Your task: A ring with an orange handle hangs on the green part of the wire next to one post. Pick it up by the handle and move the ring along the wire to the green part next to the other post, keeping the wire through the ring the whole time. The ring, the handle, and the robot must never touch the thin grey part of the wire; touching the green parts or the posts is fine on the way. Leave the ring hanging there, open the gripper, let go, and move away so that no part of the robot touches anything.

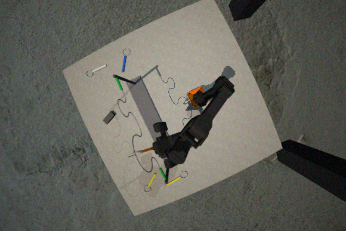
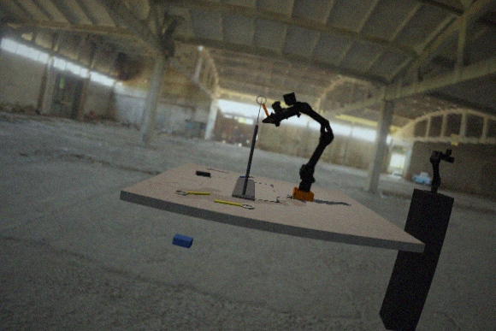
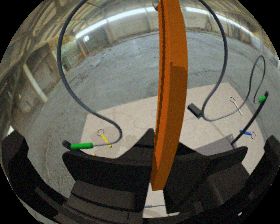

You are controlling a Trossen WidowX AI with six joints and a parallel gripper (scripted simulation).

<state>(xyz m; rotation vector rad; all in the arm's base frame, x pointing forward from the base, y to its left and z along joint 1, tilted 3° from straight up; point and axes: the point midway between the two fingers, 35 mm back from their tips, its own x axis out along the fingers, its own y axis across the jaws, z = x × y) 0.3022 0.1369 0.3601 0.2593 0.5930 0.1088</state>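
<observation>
My gripper (image 1: 154, 148) (image 2: 272, 118) (image 3: 153, 132) is shut on the orange handle (image 1: 146, 150) (image 2: 266, 109) (image 3: 172, 76) of the ring (image 1: 133, 154) (image 2: 261, 99). I hold it high above the table, with the ring pointing away from the arm. The thin grey wire (image 1: 133, 144) (image 3: 60, 50) winds between two dark posts. One green part (image 1: 119, 84) (image 3: 263, 98) is at the far post. The other green part (image 1: 162, 173) (image 3: 80, 144) is at the near post, close below my wrist. The ring sits on a bend of the wire a short way from the near green part. I cannot tell if it touches the wire.
Spare rings lie on the table (image 1: 226, 150): a blue-handled one (image 1: 124, 63), a white-handled one (image 1: 99, 68) and two yellow-handled ones (image 1: 151, 180) (image 1: 173, 181). A grey block (image 1: 109, 117) lies left of the wire. A grey base plate (image 1: 146, 102) joins the posts. Dark pillars (image 1: 316, 168) stand off the table.
</observation>
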